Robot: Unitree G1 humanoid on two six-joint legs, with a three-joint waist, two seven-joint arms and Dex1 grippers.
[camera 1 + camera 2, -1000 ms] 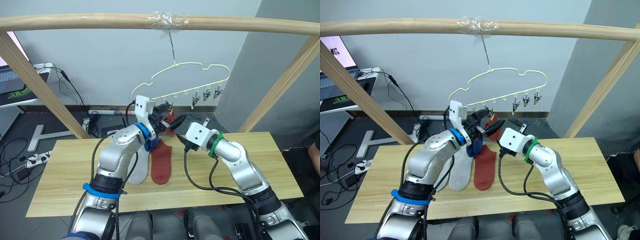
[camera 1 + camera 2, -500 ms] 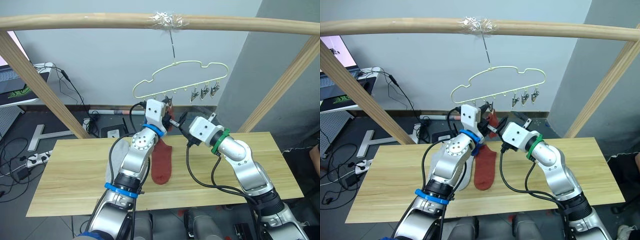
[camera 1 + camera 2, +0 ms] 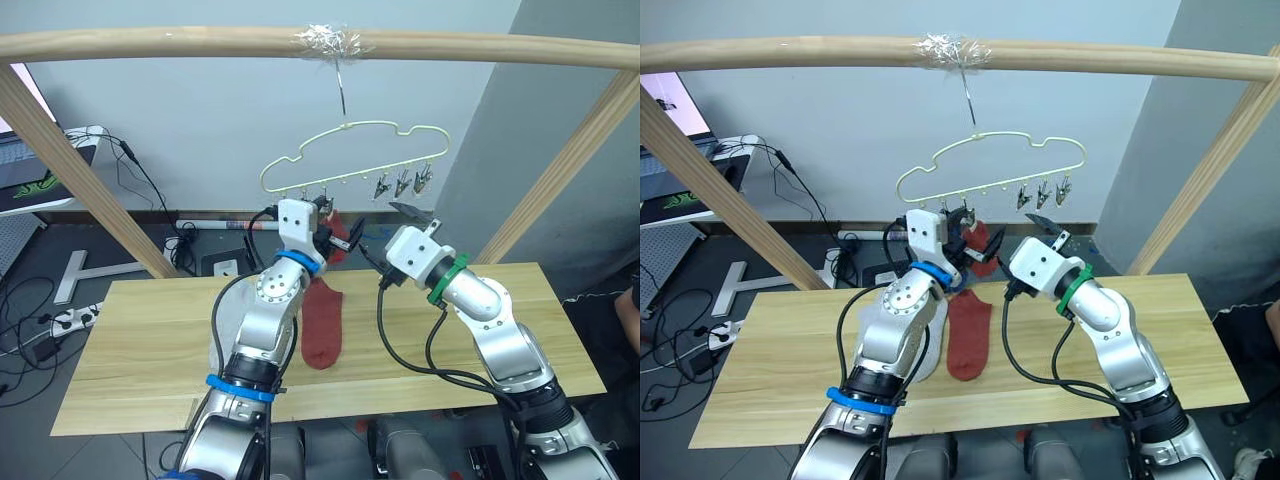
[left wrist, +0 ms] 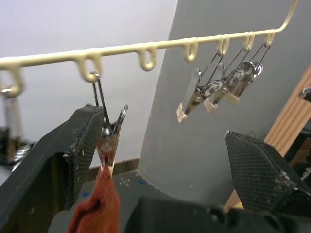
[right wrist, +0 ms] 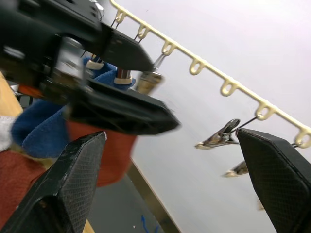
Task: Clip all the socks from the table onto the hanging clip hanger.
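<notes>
The cream clip hanger point(image 3: 420, 131) hangs from the wooden bar. A rust red sock point(image 4: 97, 208) dangles from one of its clips point(image 4: 109, 141), seen in the left wrist view. My left gripper point(image 3: 338, 230) is open around that clip, one finger right beside it. A blue sock point(image 5: 39, 127) hangs behind it. My right gripper point(image 3: 383, 228) is open and empty, just right of the hanging red sock. On the table point(image 3: 130, 350) lie a second red sock point(image 3: 320, 325) and a light grey sock point(image 3: 222, 335) partly hidden by my left arm.
Three free clips point(image 3: 400, 183) hang at the hanger's right end. The round bar point(image 3: 150, 42) rests on slanted wooden posts point(image 3: 65, 160) at both sides. A white desk with a laptop point(image 3: 30, 175) stands at the far left, with cables on the floor.
My left arm shifted a little at the hanger's clips, beside the red sock. My right gripper rose a little, staying beside the sock. The hanger swung slightly left.
</notes>
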